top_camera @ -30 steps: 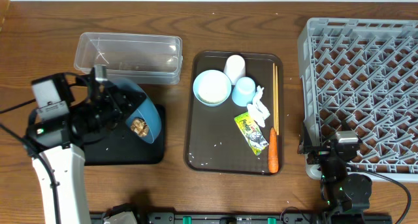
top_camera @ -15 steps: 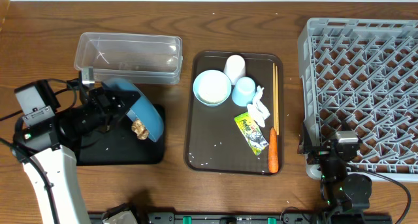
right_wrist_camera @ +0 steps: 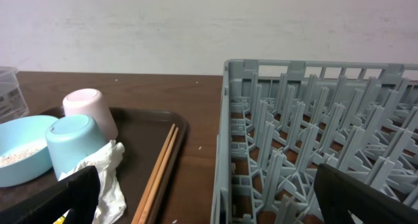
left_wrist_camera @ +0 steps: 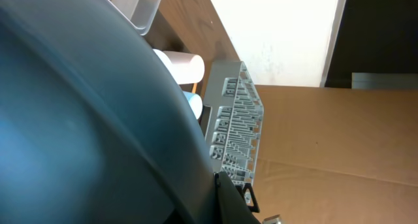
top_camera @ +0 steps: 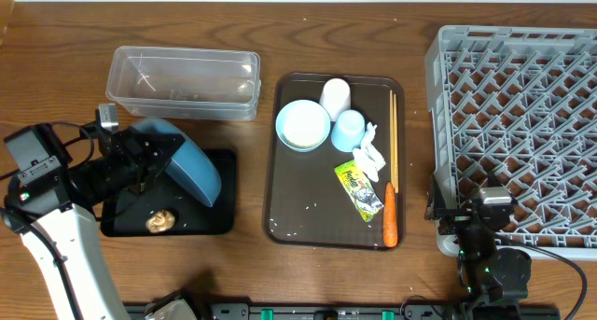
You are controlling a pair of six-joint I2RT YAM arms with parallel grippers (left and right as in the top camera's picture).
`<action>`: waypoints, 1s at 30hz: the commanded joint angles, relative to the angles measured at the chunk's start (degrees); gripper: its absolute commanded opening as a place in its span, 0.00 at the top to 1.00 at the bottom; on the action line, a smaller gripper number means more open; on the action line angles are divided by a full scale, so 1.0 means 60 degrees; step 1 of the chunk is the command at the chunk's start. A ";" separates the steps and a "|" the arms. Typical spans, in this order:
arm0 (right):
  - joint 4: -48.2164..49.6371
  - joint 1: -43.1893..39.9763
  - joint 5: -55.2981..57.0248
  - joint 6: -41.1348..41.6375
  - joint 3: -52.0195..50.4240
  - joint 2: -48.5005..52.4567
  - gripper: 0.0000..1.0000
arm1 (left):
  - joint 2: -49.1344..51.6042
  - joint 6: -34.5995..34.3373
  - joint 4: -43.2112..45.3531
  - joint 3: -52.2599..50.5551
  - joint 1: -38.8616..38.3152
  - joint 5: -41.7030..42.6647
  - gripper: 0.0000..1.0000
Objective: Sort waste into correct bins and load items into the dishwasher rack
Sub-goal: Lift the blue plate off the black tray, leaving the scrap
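Note:
My left gripper (top_camera: pixel 142 160) is shut on the rim of the dark-blue plate (top_camera: pixel 185 161), holding it steeply tilted over the black tray (top_camera: pixel 210 222). The brown food lump (top_camera: pixel 160 221) lies on that tray. The plate (left_wrist_camera: pixel 78 119) fills the left part of the left wrist view. The clear tub (top_camera: pixel 182 82) stands behind. On the brown serving tray (top_camera: pixel 298 222) are the bowl (top_camera: pixel 302 125) with rice, white cup (top_camera: pixel 335 94), light-blue cup (top_camera: pixel 349 129), tissue (top_camera: pixel 371 154), wrapper (top_camera: pixel 359 189), carrot (top_camera: pixel 390 222) and chopsticks (top_camera: pixel 393 138). My right gripper (right_wrist_camera: pixel 209 204) stands open and holds nothing, beside the dishwasher rack (top_camera: pixel 518 133).
A few rice grains lie scattered on the serving tray's floor and on the table between that tray and the rack. The rack's near wall (right_wrist_camera: pixel 225 152) stands straight ahead of my right gripper, with the chopsticks (right_wrist_camera: pixel 160 165) and tissue (right_wrist_camera: pixel 104 178) to its left.
My left gripper has swung left and tipped the plate further. The brown food lump has slid off the plate onto the black tray. The right arm has not moved.

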 commanded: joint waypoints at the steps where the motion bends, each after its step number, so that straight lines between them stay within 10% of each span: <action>1: -0.0036 0.0087 -0.0007 0.0135 -0.0011 -0.0015 0.01 | 0.0025 0.0262 -0.0036 0.0153 0.0040 -0.0157 0.94; 16: -0.0036 0.0087 -0.0007 0.0135 -0.0011 -0.0015 0.01 | -0.1035 0.0321 -0.0025 0.0601 -0.1082 -0.1330 0.94; 30: -0.0036 0.0087 -0.0007 0.0135 -0.0011 -0.0015 0.01 | -0.2211 -0.0616 -0.0138 0.1122 -0.6237 -0.5956 0.94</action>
